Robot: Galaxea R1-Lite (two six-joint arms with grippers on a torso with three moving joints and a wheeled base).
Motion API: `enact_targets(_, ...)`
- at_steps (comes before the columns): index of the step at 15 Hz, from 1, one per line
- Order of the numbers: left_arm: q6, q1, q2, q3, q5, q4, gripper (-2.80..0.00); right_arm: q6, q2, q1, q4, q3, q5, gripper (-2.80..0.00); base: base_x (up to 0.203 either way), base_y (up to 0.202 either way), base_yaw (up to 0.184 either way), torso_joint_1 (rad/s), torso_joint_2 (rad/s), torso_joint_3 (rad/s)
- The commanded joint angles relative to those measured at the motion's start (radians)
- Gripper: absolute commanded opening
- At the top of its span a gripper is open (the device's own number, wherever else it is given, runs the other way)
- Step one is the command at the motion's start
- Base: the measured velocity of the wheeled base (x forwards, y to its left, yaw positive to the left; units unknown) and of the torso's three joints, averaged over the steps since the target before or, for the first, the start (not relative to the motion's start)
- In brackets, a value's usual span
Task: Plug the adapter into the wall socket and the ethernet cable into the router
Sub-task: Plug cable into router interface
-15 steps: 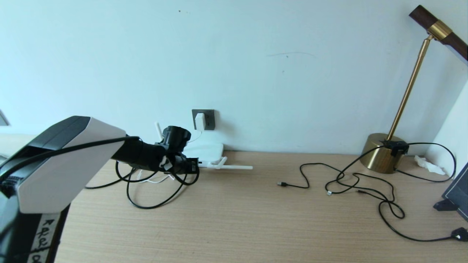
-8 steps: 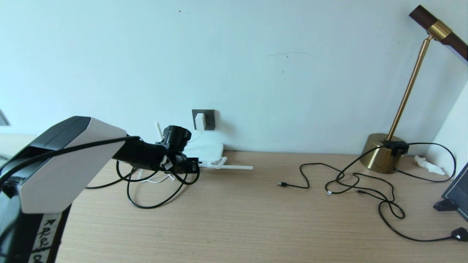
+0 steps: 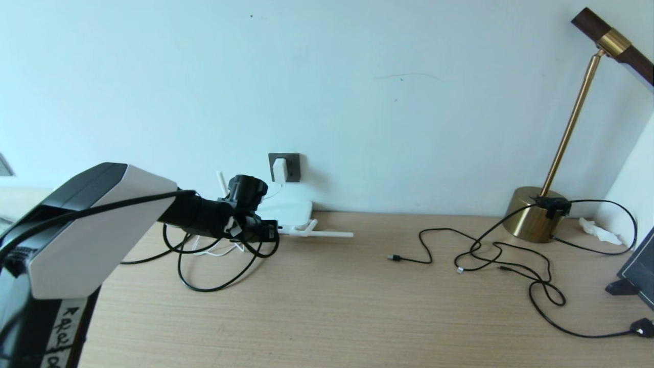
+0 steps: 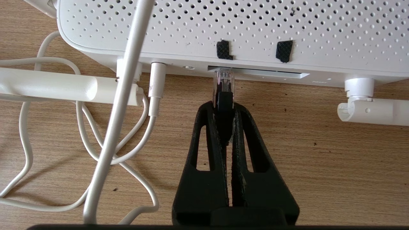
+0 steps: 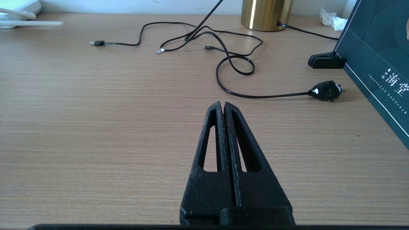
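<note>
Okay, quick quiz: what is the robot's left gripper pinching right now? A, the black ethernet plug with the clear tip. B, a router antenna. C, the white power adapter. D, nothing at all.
A: in the left wrist view the left gripper is shut on the ethernet plug, its clear tip at the router port slot, while the adapter already sits in the wall socket.

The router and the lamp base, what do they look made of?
The router looks like matte white plastic: moulded shell dotted with small vent holes. The lamp base looks like polished brass-toned metal, going by its gold mirror sheen, though it could be plating.
</note>
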Motion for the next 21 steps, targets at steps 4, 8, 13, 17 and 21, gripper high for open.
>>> enact_targets(4, -0.003, 0.003, 0.002, 0.001, 0.001, -0.003, -2.80, 0.000, 0.001, -0.001, 0.001, 0.000, 0.000, -2.80, 0.000, 0.000, 0.000, 0.000, 0.00, 0.000)
enact_targets(8, -0.002, 0.004, 0.001, 0.003, 0.001, -0.003, -2.80, 0.000, 0.001, 0.000, 0.001, 0.000, 0.000, -2.80, 0.000, 0.000, 0.000, 0.000, 0.00, 0.000)
enact_targets(13, -0.003, 0.003, -0.002, 0.018, 0.001, -0.005, -2.80, 0.000, 0.001, 0.000, 0.001, 0.000, 0.000, -2.80, 0.000, 0.000, 0.000, 0.000, 0.00, 0.000)
enact_targets(17, -0.003, 0.001, -0.009, 0.019, 0.001, -0.003, -2.80, 0.000, 0.001, 0.000, 0.001, 0.000, 0.000, -2.80, 0.000, 0.000, 0.000, 0.000, 0.00, 0.000)
enact_targets(21, -0.003, 0.001, -0.010, 0.018, 0.003, -0.003, -2.80, 0.000, 0.001, 0.000, 0.001, 0.000, 0.000, -2.80, 0.000, 0.000, 0.000, 0.000, 0.00, 0.000)
